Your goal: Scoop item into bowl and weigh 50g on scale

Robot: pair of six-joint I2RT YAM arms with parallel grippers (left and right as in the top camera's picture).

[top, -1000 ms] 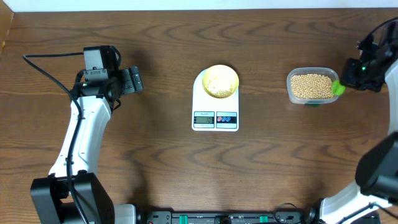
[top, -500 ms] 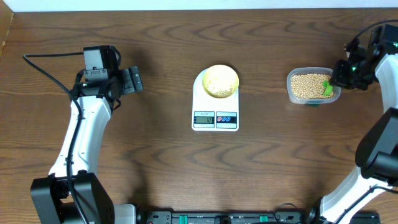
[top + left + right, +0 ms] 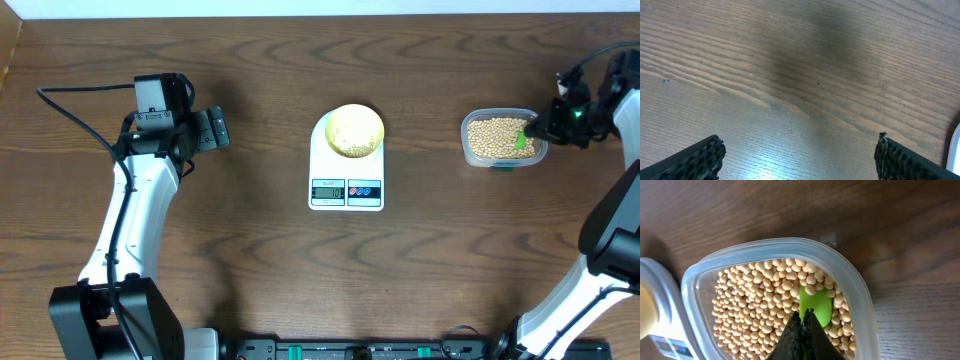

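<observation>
Beans (image 3: 760,305) | most in the clear tub (image 3: 863,305), some in bowl (image 3: 354,130) on scale (image 3: 346,188) | right gripper (image 3: 802,325) clamped on green scoop (image 3: 816,304), moved in from the tub's right edge, blade now among the beans | left gripper (image 3: 800,160) wide, idle | likely starting another scoop

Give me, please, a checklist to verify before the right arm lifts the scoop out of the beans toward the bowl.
1. Right end effector shut on the green scoop: ok.
2. Scoop tip down among the beans inside the clear container: ok.
3. Scoop loaded with beans: not ok, its green face shows mostly bare.
4. Bowl sits on the round platform of the scale: ok.
5. Reading on the display: cannot tell, too small to read.
6. Left end effector open and well apart from the scale: ok.
</observation>
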